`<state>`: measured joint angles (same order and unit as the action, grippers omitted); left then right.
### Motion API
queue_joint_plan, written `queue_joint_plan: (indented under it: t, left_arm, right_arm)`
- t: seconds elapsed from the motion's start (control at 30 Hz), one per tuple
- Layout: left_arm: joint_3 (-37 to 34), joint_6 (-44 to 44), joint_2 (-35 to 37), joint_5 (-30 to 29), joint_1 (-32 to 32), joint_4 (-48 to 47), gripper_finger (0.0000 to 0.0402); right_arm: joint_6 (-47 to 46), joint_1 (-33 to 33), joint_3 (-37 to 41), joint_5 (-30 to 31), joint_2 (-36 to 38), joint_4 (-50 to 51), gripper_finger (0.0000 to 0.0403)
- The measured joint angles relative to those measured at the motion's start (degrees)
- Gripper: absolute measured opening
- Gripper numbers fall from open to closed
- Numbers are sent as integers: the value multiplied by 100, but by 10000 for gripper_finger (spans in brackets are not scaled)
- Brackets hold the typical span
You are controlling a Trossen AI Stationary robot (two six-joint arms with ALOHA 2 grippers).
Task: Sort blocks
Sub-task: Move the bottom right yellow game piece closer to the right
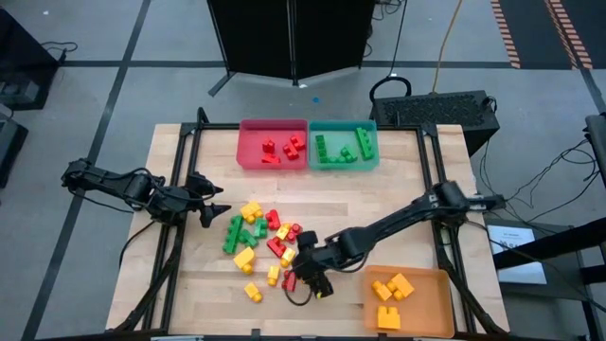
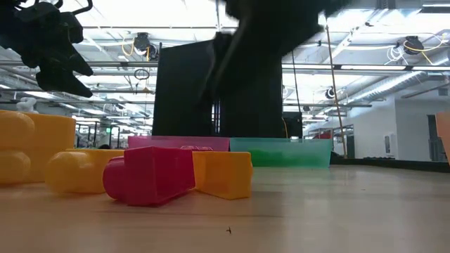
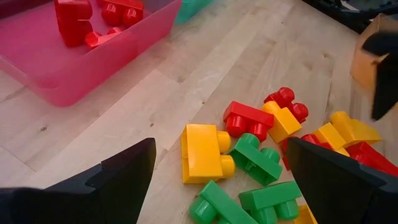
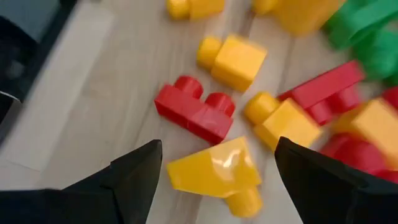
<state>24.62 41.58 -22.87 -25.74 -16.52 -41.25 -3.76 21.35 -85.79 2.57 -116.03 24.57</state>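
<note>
Nearest the front edge, the orange tray (image 1: 421, 305) holds yellow blocks (image 1: 392, 289) at the table's (image 1: 398, 204) right corner. Left of it, the right gripper (image 1: 305, 281) hangs low over the near side of the loose pile (image 1: 260, 239), fingers (image 4: 124, 180) spread apart with nothing between them; a yellow block (image 4: 214, 168) and a red block (image 4: 194, 111) lie just ahead of it. The pile of red, green and yellow blocks sits mid-table. The left gripper (image 1: 210, 212) waits at the pile's left, open and empty, facing a yellow block (image 3: 202, 152). Farthest, the red tray (image 1: 248, 152) holds red blocks (image 1: 284, 149); the teal tray (image 1: 371, 152), touching its right side, holds green blocks (image 1: 343, 147).
</note>
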Motion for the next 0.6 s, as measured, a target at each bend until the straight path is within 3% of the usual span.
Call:
queue_joint_plan:
  t: [0.2, 0.5, 0.6]
  left_arm:
    - [0, 0, 0, 0, 0, 1, 361]
    - [0, 0, 0, 0, 0, 1, 361]
    - [0, 0, 0, 0, -2, 2, 361]
  right_arm:
    - [-51, -1, -50, -102, -531, -48, 306]
    - [-179, -47, -58, 395, -726, -23, 306]
    - [-441, -129, -62, 645, -724, 472, 306]
